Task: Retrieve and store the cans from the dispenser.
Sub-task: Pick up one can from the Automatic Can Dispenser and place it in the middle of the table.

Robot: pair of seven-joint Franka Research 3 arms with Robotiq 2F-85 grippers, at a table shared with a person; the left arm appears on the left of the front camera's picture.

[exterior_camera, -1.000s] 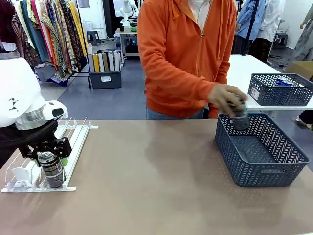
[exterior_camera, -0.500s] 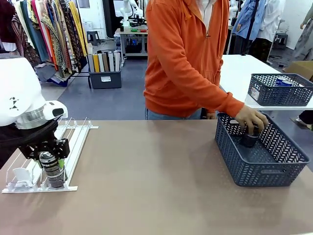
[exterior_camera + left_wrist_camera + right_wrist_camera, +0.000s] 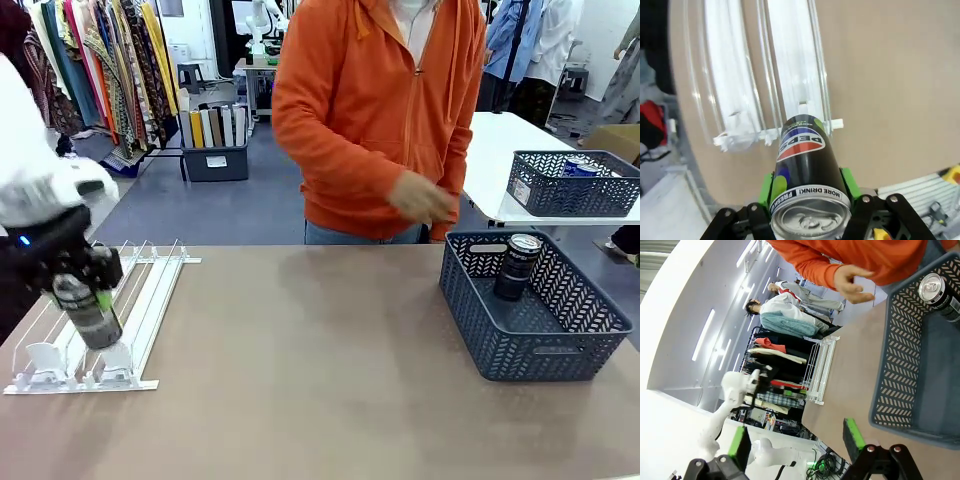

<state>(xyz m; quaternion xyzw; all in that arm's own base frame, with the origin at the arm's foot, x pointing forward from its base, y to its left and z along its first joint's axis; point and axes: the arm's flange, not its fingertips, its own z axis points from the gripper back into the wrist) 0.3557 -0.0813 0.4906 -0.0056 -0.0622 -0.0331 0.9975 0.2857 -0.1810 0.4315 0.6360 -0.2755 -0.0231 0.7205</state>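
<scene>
left gripper (image 3: 807,187) clamped on a dark slim pepsi can with silver top (image 3: 805,170) — green pads on both sides of the body, can raised above the near end of the flat white railed dispenser (image 3: 110,320), tilted. right gripper (image 3: 797,437) jaws spread wide, nothing between them. second dark can (image 3: 518,266) stands upright in the dark grey lattice plastic basket (image 3: 540,345) — far corner. person's hand (image 3: 420,200) hovers behind the basket, apart from it.

Table (image 3: 320,380) with dispenser (image 3: 140,300), basket (image 3: 560,350)
</scene>
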